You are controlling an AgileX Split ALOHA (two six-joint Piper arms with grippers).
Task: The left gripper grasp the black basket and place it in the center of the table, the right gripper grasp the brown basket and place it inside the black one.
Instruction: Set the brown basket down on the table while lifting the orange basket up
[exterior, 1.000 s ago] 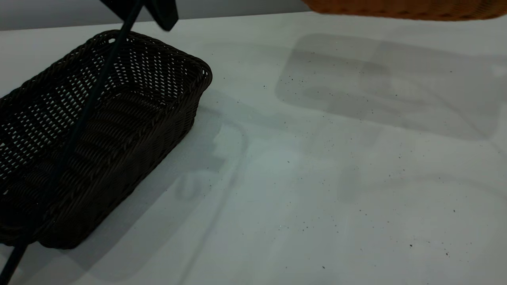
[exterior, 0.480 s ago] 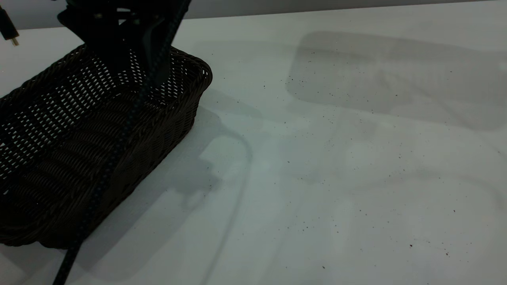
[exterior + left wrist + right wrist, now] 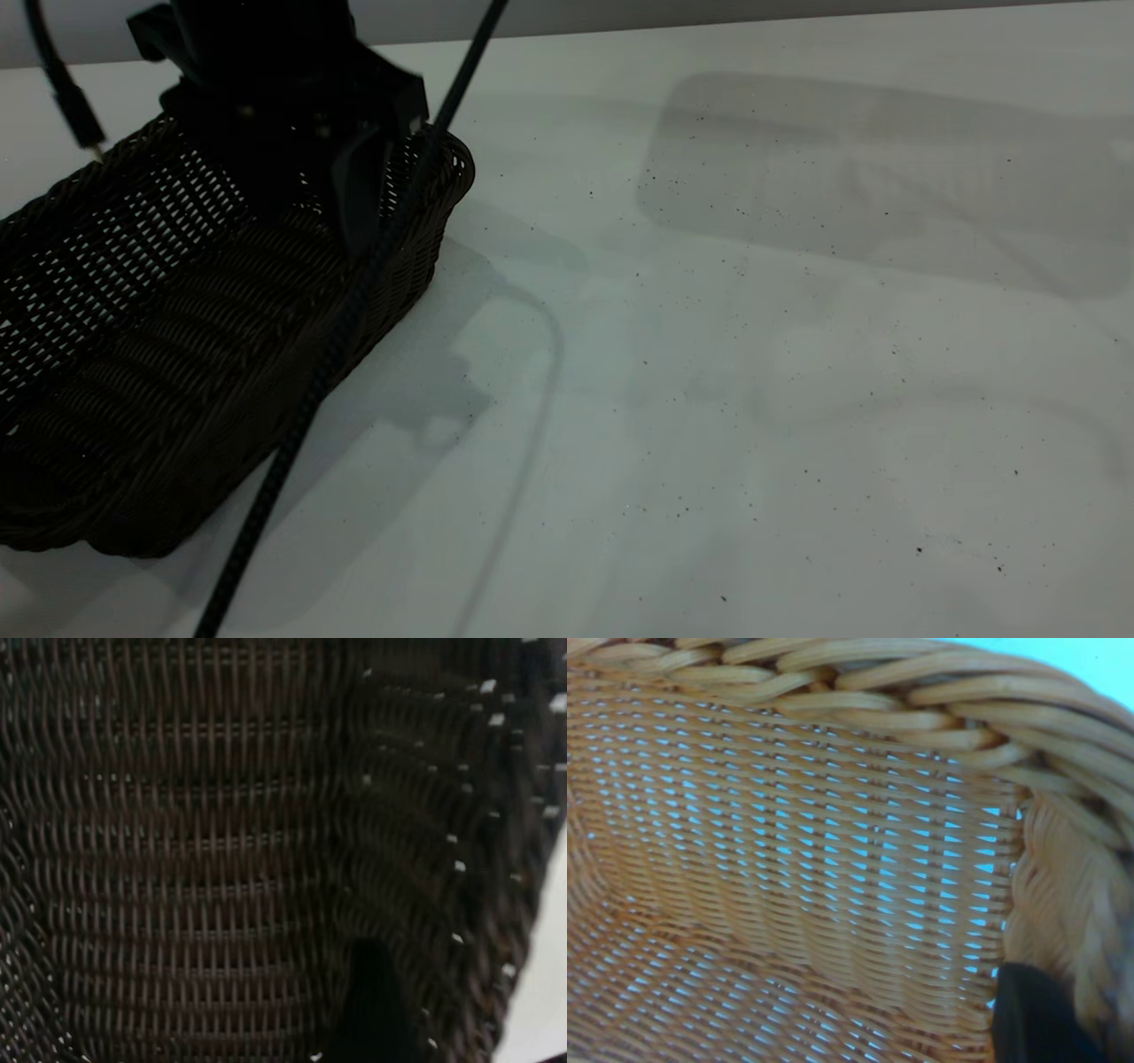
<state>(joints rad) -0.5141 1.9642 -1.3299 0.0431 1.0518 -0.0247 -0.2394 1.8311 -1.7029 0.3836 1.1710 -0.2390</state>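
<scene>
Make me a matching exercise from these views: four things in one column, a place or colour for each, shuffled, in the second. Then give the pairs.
Things
1. black basket
2. brown basket
3. left gripper
4. table

Descriptions
A. white, with tiny dark specks
B. orange-tan weave, seen only in the right wrist view
C. reaching down inside a basket's far end
D. resting at the left side of the exterior view

Pairs: 1-D, 2-B, 3-C, 4-A

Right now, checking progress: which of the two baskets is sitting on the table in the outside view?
The black basket, with the left gripper inside. The brown basket shows only in the right wrist view.
</scene>
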